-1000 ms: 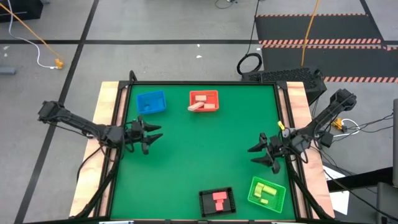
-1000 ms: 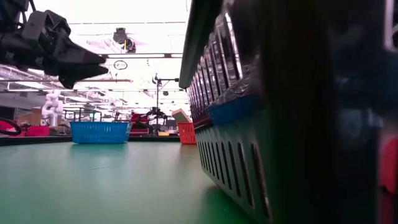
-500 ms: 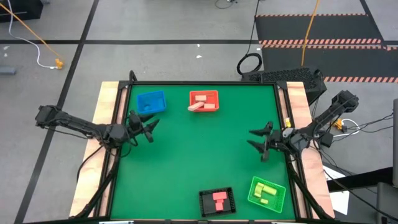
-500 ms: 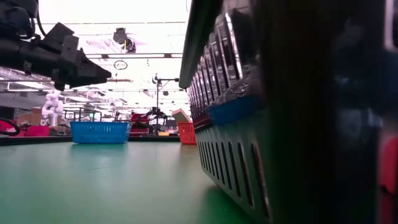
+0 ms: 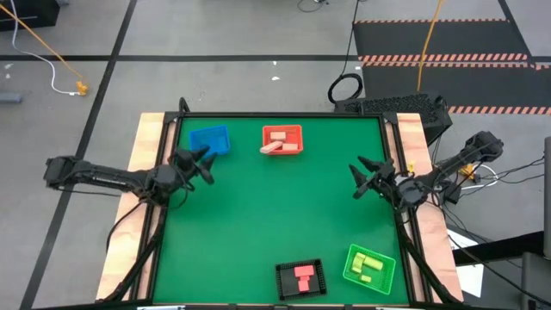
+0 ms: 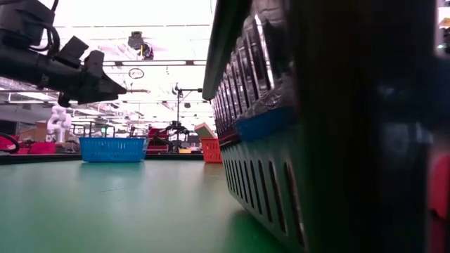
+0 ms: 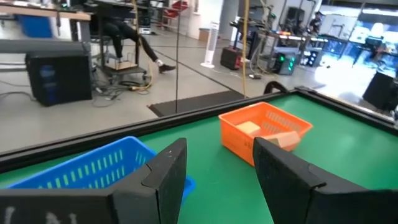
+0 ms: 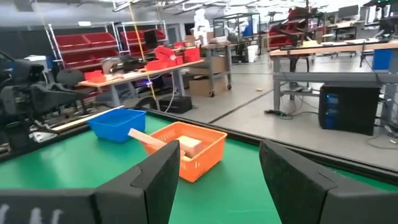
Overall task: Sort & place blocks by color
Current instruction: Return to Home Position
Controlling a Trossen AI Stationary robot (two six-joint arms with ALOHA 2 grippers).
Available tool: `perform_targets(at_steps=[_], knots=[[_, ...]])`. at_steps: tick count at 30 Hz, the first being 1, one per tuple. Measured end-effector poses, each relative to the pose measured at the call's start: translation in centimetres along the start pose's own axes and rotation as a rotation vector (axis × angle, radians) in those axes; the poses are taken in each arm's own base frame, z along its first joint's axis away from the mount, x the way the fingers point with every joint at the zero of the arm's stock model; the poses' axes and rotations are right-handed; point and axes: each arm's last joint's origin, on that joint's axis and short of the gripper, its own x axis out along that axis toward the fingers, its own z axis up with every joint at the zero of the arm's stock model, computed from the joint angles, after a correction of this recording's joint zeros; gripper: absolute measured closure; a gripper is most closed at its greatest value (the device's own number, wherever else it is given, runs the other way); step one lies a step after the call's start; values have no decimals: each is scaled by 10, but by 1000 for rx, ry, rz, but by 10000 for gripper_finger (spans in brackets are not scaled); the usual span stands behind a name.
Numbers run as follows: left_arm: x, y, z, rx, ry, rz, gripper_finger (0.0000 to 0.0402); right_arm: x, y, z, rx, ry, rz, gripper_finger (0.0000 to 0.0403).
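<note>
Dark fingers [image 7: 165,177] first: the left gripper [image 5: 200,163] has its pair spread wide with nothing between them. It hangs above the left side of the table [image 5: 275,215], just beside the blue tray [image 5: 209,140]. Over to the right gripper [image 5: 365,176], and it's the same picture: fingers [image 8: 292,177] wide apart, empty, poised near the right edge and well apart from the green tray [image 5: 370,265].

Out from there, every block I can find sits in a tray. The tan blocks [image 5: 280,146] lie in the orange tray [image 5: 282,131] on the far side. The pink blocks [image 5: 304,276] are in the black tray [image 5: 284,288] at the near edge. The yellow-green blocks [image 5: 368,263] are in the green tray at the near right corner. The blue tray is empty. No loose piece shows on the green top, so the sorting looks done and both arms appear to be heading for rest.

If one needed lifting again, these should be light, stiff little pieces with hard, smooth faces that won't give under a squeeze but could slide. I'd close on two flat opposite sides, and take a bar across its narrow width at the middle so it can't swing.
</note>
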Motion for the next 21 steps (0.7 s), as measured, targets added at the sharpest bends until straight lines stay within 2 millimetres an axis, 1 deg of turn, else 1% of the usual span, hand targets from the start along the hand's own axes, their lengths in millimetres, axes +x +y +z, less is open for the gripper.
perform_targets(at_steps=[21], knots=[[1, 1, 0, -15, 0, 6, 218, 0, 0, 0, -10, 2, 10, 189]])
